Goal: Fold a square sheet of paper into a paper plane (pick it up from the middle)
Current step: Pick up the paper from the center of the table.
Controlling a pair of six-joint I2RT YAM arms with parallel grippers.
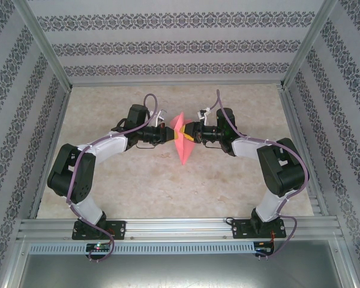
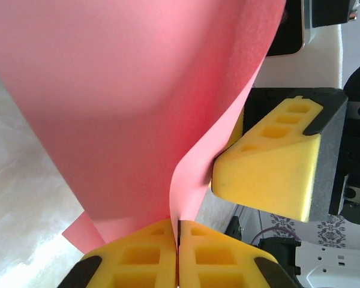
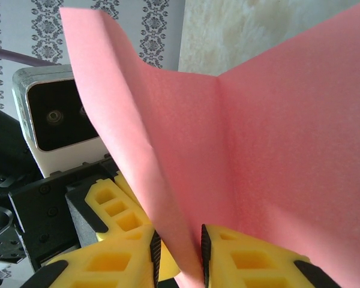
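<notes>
Yellow-padded left gripper [image 2: 177,231] pinches the thin salmon-pink square sheet of paper [image 2: 120,108] aloft, right gripper [image 3: 179,240] straddling it with jaws slightly spread; one crease shows, most folds seemingly remain.

text: none legible | labels: none | numbers: none | signs: none

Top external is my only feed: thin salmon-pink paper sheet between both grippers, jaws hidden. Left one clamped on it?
Observer: Yes. Left gripper has its yellow fingers pressed together on an edge of the thin salmon-pink paper sheet.
Operator: Right one?
Observer: Right gripper is open; the sheet passes through the gap between its yellow fingers.
Operator: Sheet flat?
Observer: No. Right wrist view shows one straight crease, flaps bent either side.
</notes>
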